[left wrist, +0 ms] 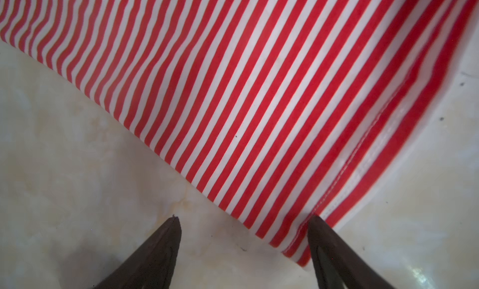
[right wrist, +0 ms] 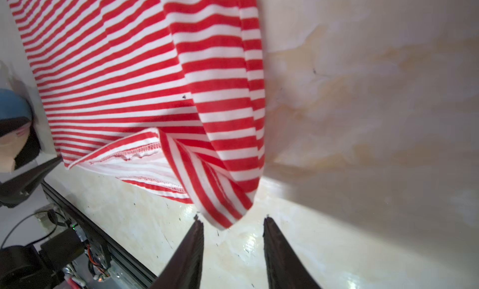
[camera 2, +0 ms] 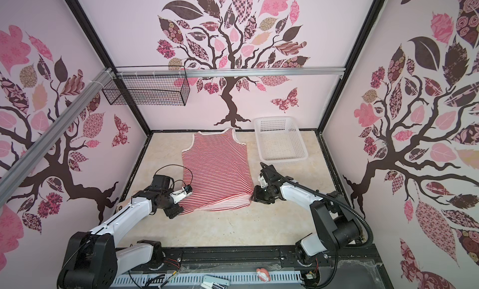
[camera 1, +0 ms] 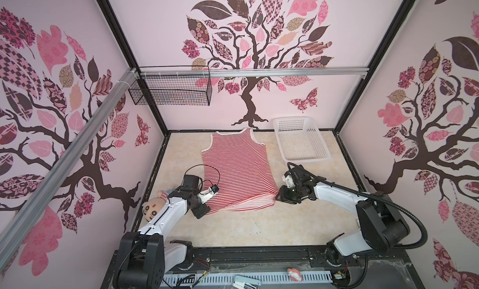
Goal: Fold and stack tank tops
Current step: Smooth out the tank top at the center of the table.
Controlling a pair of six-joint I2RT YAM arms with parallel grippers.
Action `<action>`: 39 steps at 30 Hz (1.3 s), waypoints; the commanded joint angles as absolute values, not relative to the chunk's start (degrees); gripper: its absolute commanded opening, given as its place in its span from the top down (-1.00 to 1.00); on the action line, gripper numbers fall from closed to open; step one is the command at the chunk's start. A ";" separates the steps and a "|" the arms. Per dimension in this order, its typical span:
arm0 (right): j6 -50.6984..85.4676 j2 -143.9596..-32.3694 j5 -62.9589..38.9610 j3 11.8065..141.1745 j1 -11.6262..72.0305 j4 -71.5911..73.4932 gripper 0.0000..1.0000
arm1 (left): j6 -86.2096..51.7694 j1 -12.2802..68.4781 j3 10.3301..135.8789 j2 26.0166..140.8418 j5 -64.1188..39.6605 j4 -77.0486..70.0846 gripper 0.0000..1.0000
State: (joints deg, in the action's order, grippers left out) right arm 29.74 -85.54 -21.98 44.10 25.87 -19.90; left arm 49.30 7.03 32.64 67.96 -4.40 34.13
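1 striped tank top (camera 1: 237,168) on the table (camera 1: 259,228), just beside white basket (camera 1: 291,127)

Both top views: bright, even, diffuse illumination with only faint shadows; wide-angle distortion bows the frame posts (camera 1: 114,28) toward the edges. Wrist views: specular glare on the glossy desk (right wrist: 248,241); tank top (left wrist: 233,106) sharp centrally, blurred toward the picture margins.

Doll (camera 1: 151,210) partly hidden behind left arm (camera 1: 168,211); wrist views crop tank top (left wrist: 233,93).
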 commanded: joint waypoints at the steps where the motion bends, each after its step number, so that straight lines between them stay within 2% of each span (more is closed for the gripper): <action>1: 29.36 -86.70 -19.51 47.34 26.08 -19.91 0.21 | 48.49 7.20 31.69 68.88 -3.37 32.39 -0.62; 6: 30.04 -87.43 -18.02 47.97 26.11 -19.14 0.30 | 48.25 7.20 31.16 69.26 -2.86 32.12 -0.62; 12: 28.53 -87.95 -15.57 49.02 26.14 -21.93 0.77 | 48.05 7.21 30.97 68.38 -2.73 32.34 -0.62; 14: 28.08 -87.01 -15.10 48.89 26.10 -23.14 0.98 | 48.20 7.12 30.85 68.35 -2.72 32.39 -0.62; 15: 27.95 -86.32 -15.16 48.74 26.14 -23.64 1.00 | 48.25 7.14 30.69 68.37 -2.64 32.27 -0.62; 25: 26.32 -74.41 -13.48 49.46 26.10 -33.36 1.00 | 49.39 7.12 30.45 70.69 -1.52 31.30 -0.60; 29: 26.24 -74.69 -16.34 45.67 26.16 -32.21 0.85 | 48.98 7.12 31.66 70.84 -3.10 33.14 -0.60; 31: 25.98 -76.21 -14.78 43.78 26.15 -32.20 0.56 | 48.82 7.11 32.59 70.54 -3.80 34.77 -0.59; 33: 26.08 -76.74 -12.89 42.72 26.10 -32.53 0.39 | 49.39 7.01 33.09 69.70 -3.42 36.55 -0.56; 37: 27.71 -73.27 -8.21 43.16 26.11 -33.13 0.29 | 51.94 6.05 32.60 66.86 -1.24 37.98 -0.54; 39: 28.03 -72.29 -9.30 43.68 26.12 -31.90 0.26 | 51.98 4.84 33.44 64.99 -2.43 39.52 -0.54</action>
